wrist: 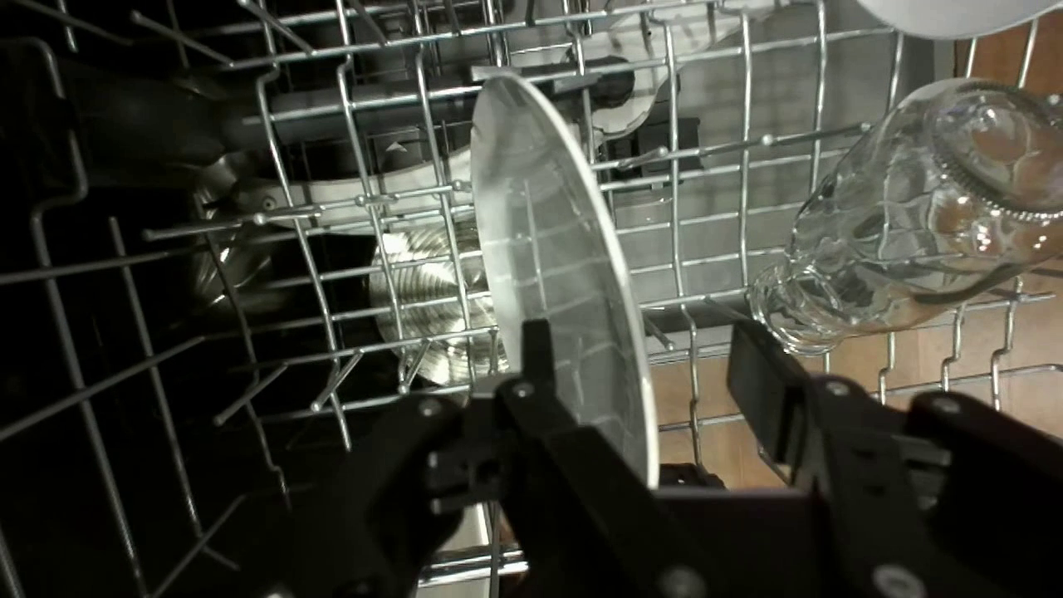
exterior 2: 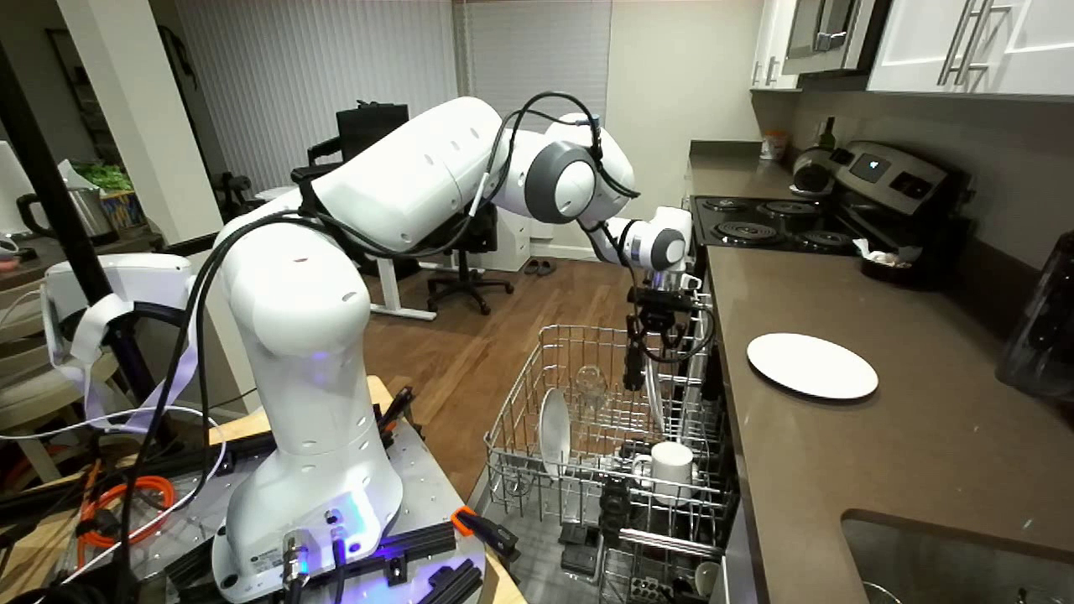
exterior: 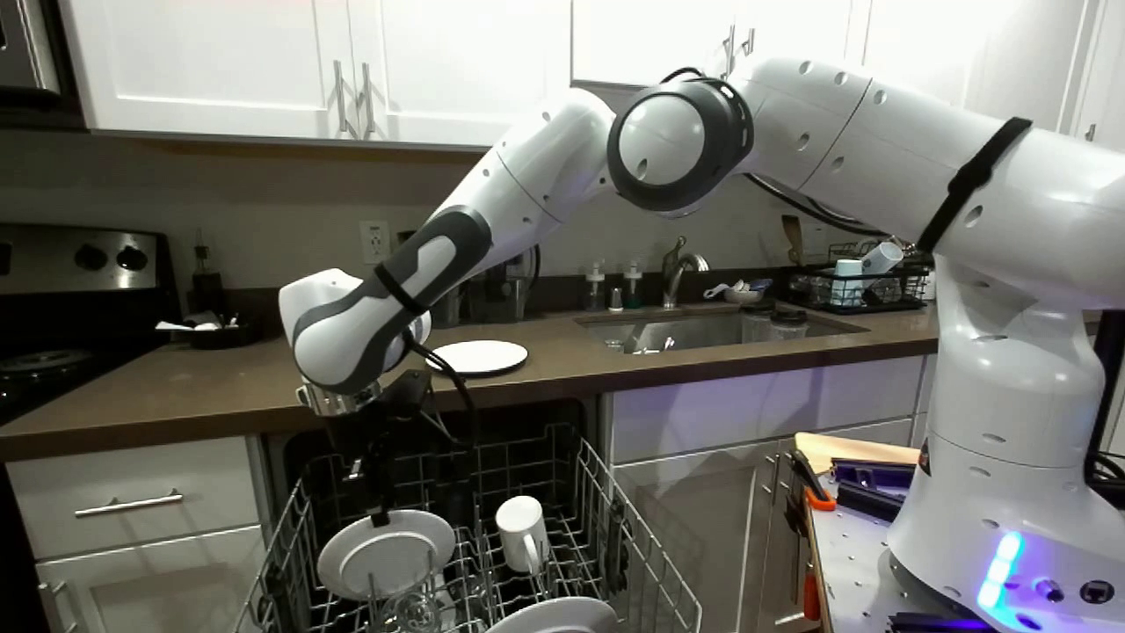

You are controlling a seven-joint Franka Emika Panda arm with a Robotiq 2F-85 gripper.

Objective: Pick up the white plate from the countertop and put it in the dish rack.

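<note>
A white plate (exterior: pixel 479 357) lies flat on the brown-grey countertop (exterior: pixel 202 378); it also shows in an exterior view (exterior 2: pixel 812 367) on the same countertop (exterior 2: pixel 805 470). The dish rack (exterior 2: pixel 515 386) is pulled out below the counter. A second white plate (wrist: pixel 573 249) stands tilted on edge in the rack; it shows in an exterior view too (exterior: pixel 387 556). My gripper (wrist: pixel 644 349) points down into the rack, open, with this plate's rim between its fingers. One finger overlaps the plate's face; the other is clearly apart. Whether the near finger touches it, I cannot tell.
The rack also holds a white mug (exterior: pixel 521 532), a third white plate (exterior 2: pixel 555 429) and a clear glass (wrist: pixel 913 224). The stove (exterior 2: pixel 772 222) is at the counter's end. A sink (exterior: pixel 712 332) and a black dish basket (exterior: pixel 866 286) are along the counter.
</note>
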